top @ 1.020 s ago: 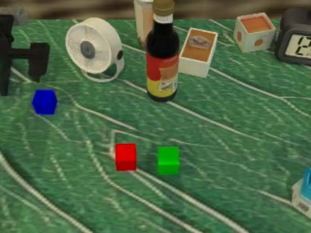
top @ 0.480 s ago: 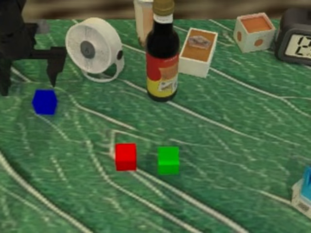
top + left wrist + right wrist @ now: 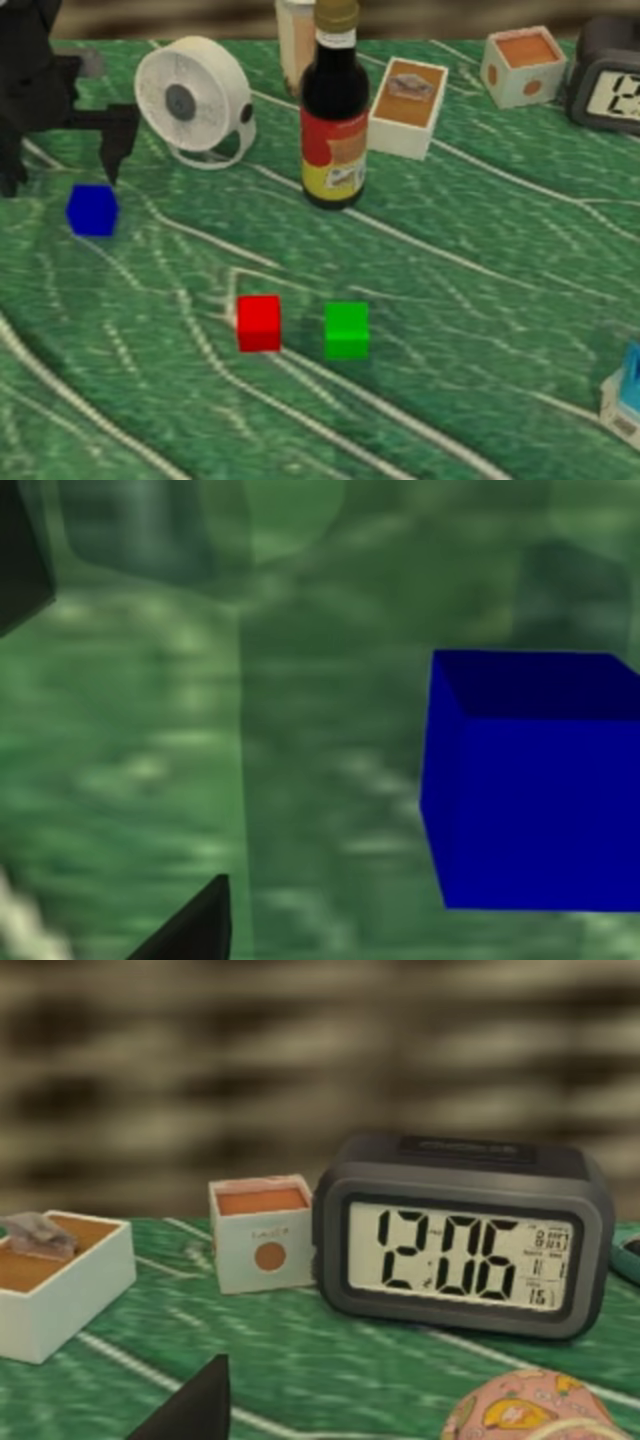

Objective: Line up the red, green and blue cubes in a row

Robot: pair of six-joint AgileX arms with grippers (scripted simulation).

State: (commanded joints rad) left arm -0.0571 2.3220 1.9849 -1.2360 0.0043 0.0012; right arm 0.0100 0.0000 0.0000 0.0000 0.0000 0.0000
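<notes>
At the near middle of the green table [image 3: 480,330] the red cube [image 3: 259,322] and the green cube [image 3: 346,330] sat side by side, near each other but not touching, red to the left. A pale-blue-and-white carton [image 3: 625,392] showed at the near right edge. Farther back and well apart on the left, the blue cube [image 3: 92,210] rested alone on the table. The left gripper [image 3: 60,175] hung just above and behind the blue cube, its jaws apart, one dark finger [image 3: 115,150] pointing down just beside the cube's far right corner; the left wrist view showed the blue cube close up, off to one side of the gap between the finger tips. Beyond stood a white fan [image 3: 195,98], a dark bottle [image 3: 335,110] with a red and yellow label, a white box [image 3: 408,106], a smaller white box with an orange top [image 3: 522,65], and a grey clock [image 3: 608,85] at the far right. The right gripper was not in the top view, and whether its jaws were apart could not be told.
</notes>
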